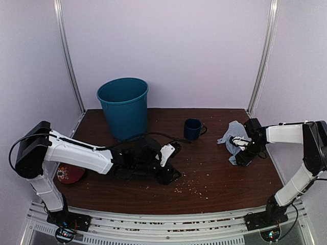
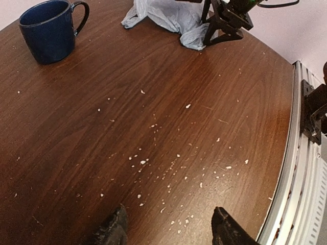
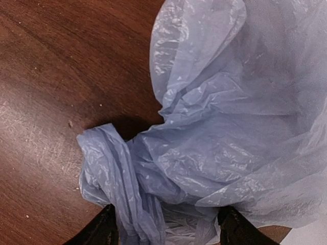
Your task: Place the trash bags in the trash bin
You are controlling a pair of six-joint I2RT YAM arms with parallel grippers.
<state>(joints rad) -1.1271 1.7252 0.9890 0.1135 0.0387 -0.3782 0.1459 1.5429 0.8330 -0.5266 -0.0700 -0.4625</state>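
Right gripper [image 3: 166, 227] straddling crumpled trash bag [image 3: 230, 127] (whether clamped, cannot tell), left gripper [image 2: 169, 224] released and empty, trash bin [image 1: 122, 109] well apart

Both arms are rocking the same look: the left arm [image 1: 76, 150] and the right arm [image 1: 286, 133] are wearing smooth white shells over chunky black joints. A thin black cable [image 1: 13, 148] is looping off the left arm's big black shoulder block. The bases [image 1: 69, 220] are showing up black, with tiny coloured lights glowing near them. The left fingers [image 2: 227, 230] and right fingers [image 3: 97, 232] are looking matte black and slightly rough.
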